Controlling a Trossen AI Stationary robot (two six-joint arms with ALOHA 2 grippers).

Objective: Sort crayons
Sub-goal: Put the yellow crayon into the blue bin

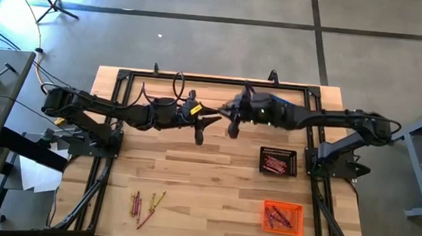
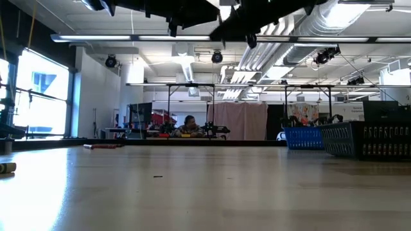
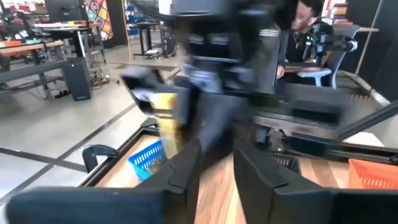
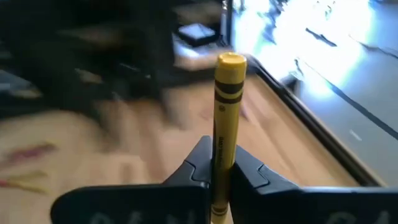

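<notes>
The right gripper point(image 4: 221, 169) has its two dark, angular fingers pinched tight on a yellow crayon point(image 4: 227, 112), a smooth paper-wrapped cylinder with black bands, standing upright from between the fingertips. Facing it above mid-table, the left gripper point(image 3: 216, 163) holds its fingers parted with nothing between them. Loose crayons point(image 1: 146, 202) lie on the pale wood grain, well apart from both; others fill the black mesh basket point(image 1: 278, 162) and the orange one point(image 1: 283, 217)

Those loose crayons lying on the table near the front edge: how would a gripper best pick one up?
From straight above, pinching across the middle of one stick. The loose crayons lie flat on the wooden table, thin and spread apart, so an outer one, gripped across its narrow width, probably leaves the fingers room either side.
</notes>
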